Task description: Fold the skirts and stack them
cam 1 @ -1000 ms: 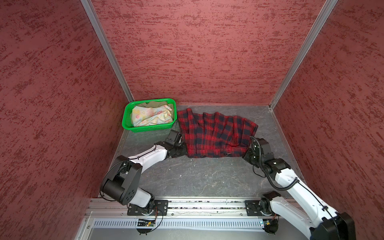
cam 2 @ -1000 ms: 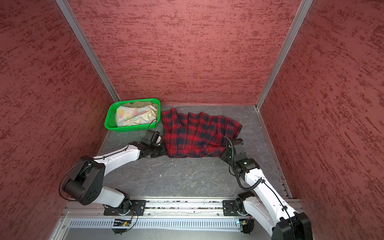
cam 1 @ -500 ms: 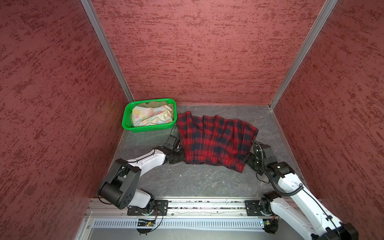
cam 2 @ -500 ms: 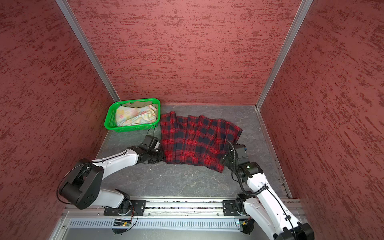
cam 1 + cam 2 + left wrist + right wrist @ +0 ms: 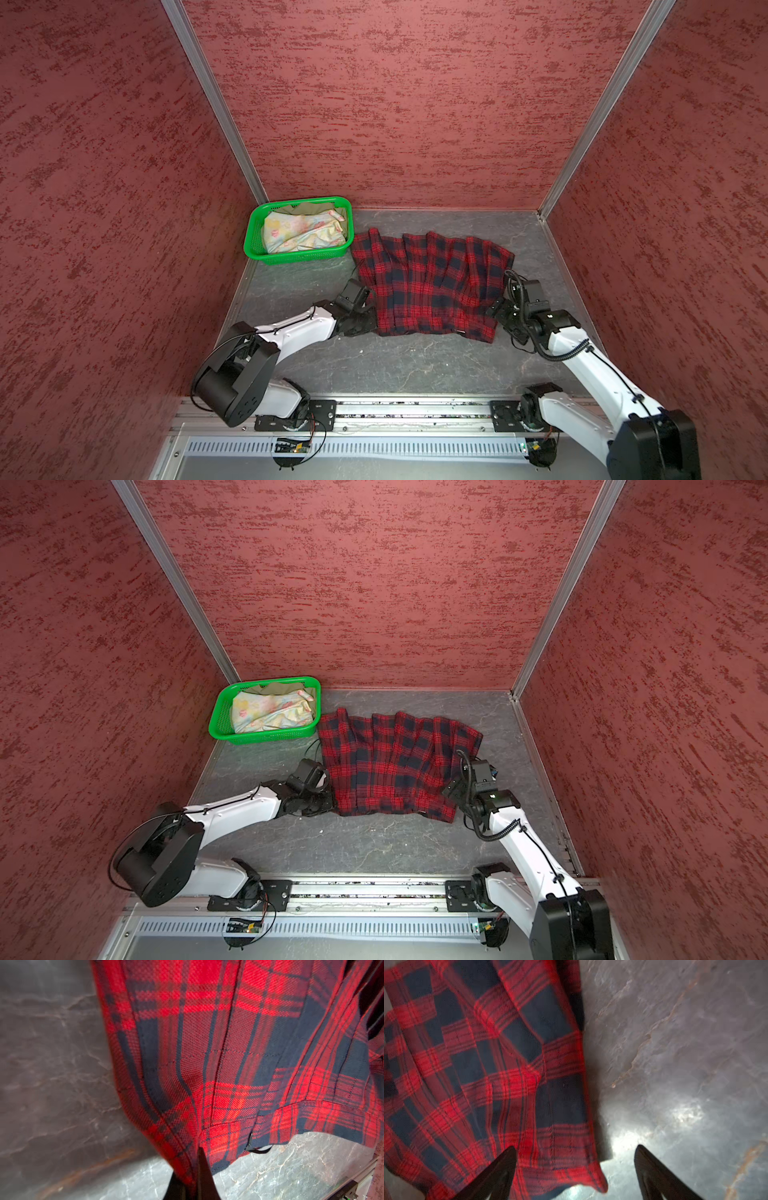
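- Your right gripper has just let go. A second ago it was clamped on a corner of the plaid skirt; now its jaws stand wide with nothing pinched.
- That freed corner lies in the gap between those jaws, hard against one finger. The other finger hangs over the bare table.
- Your left gripper keeps its jaws squeezed narrow on the opposite waistband corner, and the cloth fans out ahead of them.
- Over the last second the skirt has slid toward the arms. It now lies spread flat, with the pleats running away beyond both sets of jaws.
- My read is that the spreading pull is over on the right side and no fold has started. The left corner still has to be released or re-gripped.
- Watch the right corner: it looks slightly rumpled beside the open jaws, and a crease there would carry into the fold.
- The floral skirt and the olive skirt sit bunched in the green basket, well beyond the left jaws. Two garments are still waiting.
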